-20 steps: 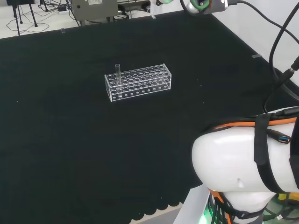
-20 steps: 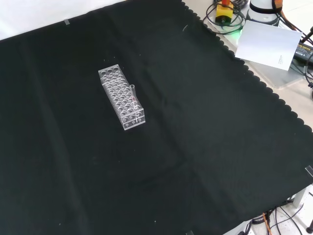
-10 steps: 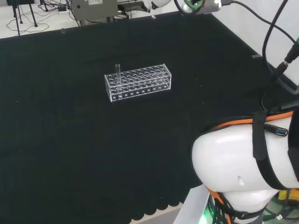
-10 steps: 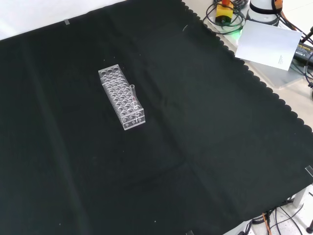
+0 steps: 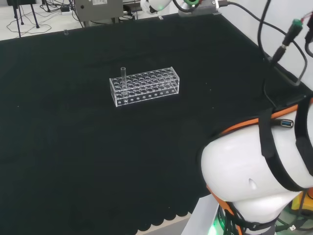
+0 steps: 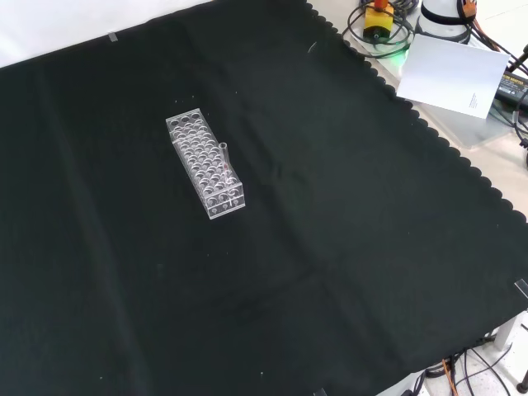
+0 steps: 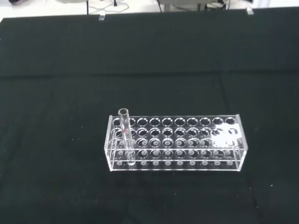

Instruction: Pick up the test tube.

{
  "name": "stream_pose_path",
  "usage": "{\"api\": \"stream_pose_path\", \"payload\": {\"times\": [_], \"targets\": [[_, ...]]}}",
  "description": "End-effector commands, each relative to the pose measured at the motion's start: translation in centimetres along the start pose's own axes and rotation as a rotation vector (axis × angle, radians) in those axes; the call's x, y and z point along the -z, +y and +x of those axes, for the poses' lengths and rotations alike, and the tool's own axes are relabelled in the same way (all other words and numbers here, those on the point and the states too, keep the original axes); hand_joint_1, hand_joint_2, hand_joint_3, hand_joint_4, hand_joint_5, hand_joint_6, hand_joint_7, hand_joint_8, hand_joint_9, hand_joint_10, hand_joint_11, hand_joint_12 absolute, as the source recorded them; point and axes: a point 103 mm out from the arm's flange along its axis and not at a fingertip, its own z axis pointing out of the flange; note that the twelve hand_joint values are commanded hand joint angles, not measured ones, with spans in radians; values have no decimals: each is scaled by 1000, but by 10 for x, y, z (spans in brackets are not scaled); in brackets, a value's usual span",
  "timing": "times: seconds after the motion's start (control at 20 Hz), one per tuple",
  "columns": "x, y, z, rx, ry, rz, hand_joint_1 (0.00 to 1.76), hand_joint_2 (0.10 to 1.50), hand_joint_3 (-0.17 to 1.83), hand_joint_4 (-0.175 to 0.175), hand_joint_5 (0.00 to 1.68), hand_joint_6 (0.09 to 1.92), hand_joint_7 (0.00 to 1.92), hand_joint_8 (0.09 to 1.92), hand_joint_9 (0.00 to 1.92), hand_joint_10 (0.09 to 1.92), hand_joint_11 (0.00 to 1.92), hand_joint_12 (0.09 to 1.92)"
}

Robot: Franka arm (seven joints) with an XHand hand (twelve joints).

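A clear test tube (image 5: 123,79) stands upright in the second hole from the end of a clear plastic rack (image 5: 152,92) on the black cloth, left of middle in the head view. In the front view the tube (image 6: 223,162) rises from the near end of the rack (image 6: 190,135), which runs away from the camera. The wrist view looks down on the rack (image 7: 187,161) from a distance, with the tube (image 7: 125,137) near one end, in the row of holes nearest the camera. The other holes look empty.
The arm's big white link (image 5: 249,181) with black straps and cables fills the head view's lower right. Beyond the cloth's scalloped edge (image 6: 429,132) lie a white sheet (image 6: 454,73), cables and a yellow box (image 6: 379,16).
In the head view the arm's parts at the top edge have moved left and the cables at the right have shifted. Rack and tube stand as before.
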Motion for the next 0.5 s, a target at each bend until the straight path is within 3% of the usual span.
{"api": "stream_pose_path", "payload": {"times": [0.05,0.25,0.5], "targets": [[-10,34,16,25,21,41,678,775,659,-65,253,87,226,842,327,902,132,1532],[-19,48,20,26,27,69,680,774,657,-45,271,87,196,851,319,907,126,1533],[-36,68,24,26,39,116,681,774,657,-49,300,87,187,856,315,910,122,1534]]}}
